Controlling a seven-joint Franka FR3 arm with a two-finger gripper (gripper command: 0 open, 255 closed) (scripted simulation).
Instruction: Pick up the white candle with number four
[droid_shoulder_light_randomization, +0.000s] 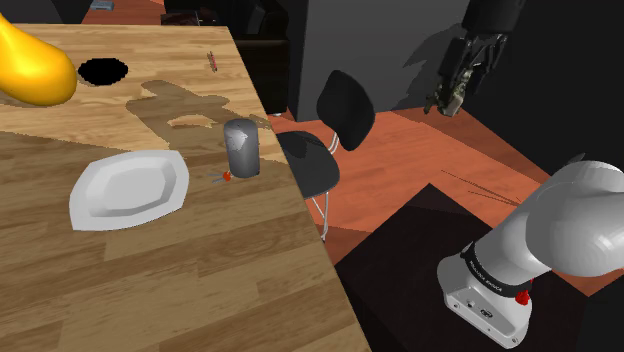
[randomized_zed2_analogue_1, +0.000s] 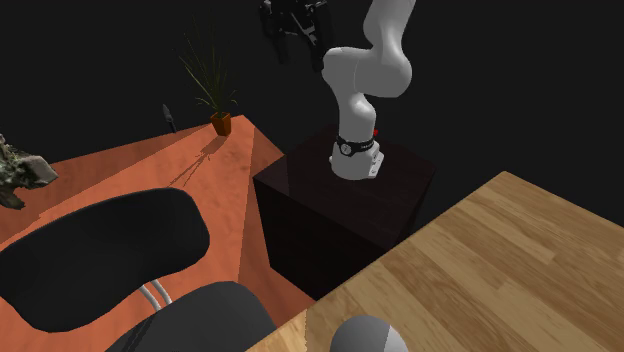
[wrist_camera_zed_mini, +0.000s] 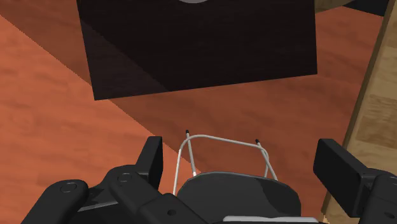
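Red-orange floor (wrist_camera_zed_mini: 51, 127), wooden tabletop (droid_shoulder_light_randomization: 200, 280) alongside. The fingers (wrist_camera_zed_mini: 151, 159) spread wide, empty, high over the black chair (droid_shoulder_light_randomization: 340, 110). The candle (droid_shoulder_light_randomization: 224, 177), probably the grey canister (droid_shoulder_light_randomization: 241, 147), sits on the tabletop, well apart, toward the shoulder view's left and below.

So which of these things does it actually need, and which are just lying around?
Job: open gripper; the grey canister, probably the candle.
Lying about: white plate, tiny red thing, yellow object, black chair, potted plant.
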